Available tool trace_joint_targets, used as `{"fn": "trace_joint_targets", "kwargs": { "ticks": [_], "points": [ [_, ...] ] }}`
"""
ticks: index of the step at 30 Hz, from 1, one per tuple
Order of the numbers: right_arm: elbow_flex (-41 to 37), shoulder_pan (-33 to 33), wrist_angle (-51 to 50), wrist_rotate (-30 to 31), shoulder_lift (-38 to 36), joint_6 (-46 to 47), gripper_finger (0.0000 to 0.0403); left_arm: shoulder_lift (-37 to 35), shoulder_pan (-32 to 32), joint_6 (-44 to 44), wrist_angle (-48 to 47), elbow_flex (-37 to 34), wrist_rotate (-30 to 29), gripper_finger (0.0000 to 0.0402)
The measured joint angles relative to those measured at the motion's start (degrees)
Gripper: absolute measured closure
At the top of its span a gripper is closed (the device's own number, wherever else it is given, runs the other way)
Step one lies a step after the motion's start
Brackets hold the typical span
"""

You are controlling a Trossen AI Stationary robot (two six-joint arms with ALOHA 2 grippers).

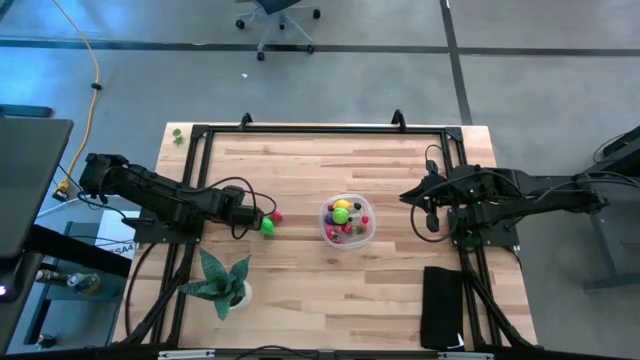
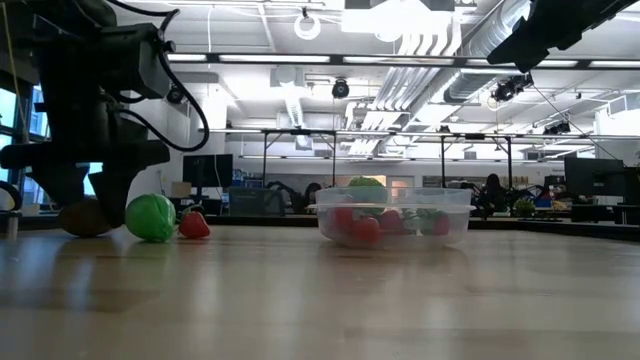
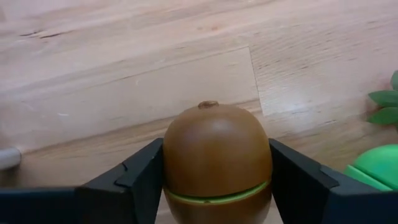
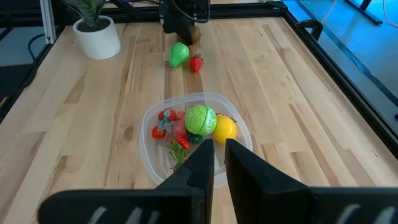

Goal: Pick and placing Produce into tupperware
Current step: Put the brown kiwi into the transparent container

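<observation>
The left end effector point(image 3: 214, 180) sits low on the wooden surface point(image 1: 300, 290), left of centre in the high view, and its two dark fingers point(image 3: 134, 180) are clamped on a brown kiwi-like piece of produce point(image 3: 216, 155). In the left wrist view the brown piece fills the gap between the fingers, touching both, with its stem nub pointing away from the wrist and a thin green seam low on its body. In the low view the same piece rests on the surface at the far left, under the dark arm.

Just beside that end effector, toward the frame's centre, lie a bright green piece point(image 1: 267, 226) and a small red strawberry point(image 1: 277, 216), both loose on the surface and near each other.

The tupperware point(image 1: 366, 236) stands at the middle of the surface, well apart from the left end effector. It holds a green cabbage-like piece point(image 4: 199, 118), a yellow piece point(image 4: 225, 128) and several small red ones.

The right end effector point(image 4: 217, 155) hangs at the right side of the surface, raised, its fingers close together and holding nothing; in its wrist view the tupperware lies just beyond the fingertips.

A potted plant point(image 1: 222, 282) stands at the lower left, and a black pad point(image 1: 441, 305) lies at the lower right.
</observation>
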Motion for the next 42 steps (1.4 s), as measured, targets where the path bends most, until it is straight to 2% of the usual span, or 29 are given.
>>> {"fn": "trace_joint_targets", "kwargs": {
  "ticks": [6,12,20,27,35,42],
  "points": [
    [0.00,0.01,0.01,0.00,0.00,0.00,0.0373,0.00,-0.02,0.17,-0.04,0.00,-1.31,0.0147],
    [0.02,0.02,0.00,0.00,0.00,0.00,0.0373,0.00,-0.02,-0.01,0.47,0.00,-1.46,0.0173],
    [0.00,0.02,0.00,0.00,-0.01,0.00,0.0373,0.00,-0.02,0.24,0.39,0.00,-2.92,0.0151],
    [0.00,0.02,0.00,0.00,-0.02,0.00,0.0373,0.00,-0.04,0.22,0.54,0.31,-4.16,0.0174],
    [0.00,0.02,0.00,-0.02,0.00,0.00,0.0373,-1.42,-0.04,4.30,0.22,3.09,-9.99,0.0155],
    [0.02,0.01,0.00,-0.01,0.00,0.00,0.0373,-2.89,-0.01,12.96,4.48,8.17,-17.69,0.0168]
  ]
}}
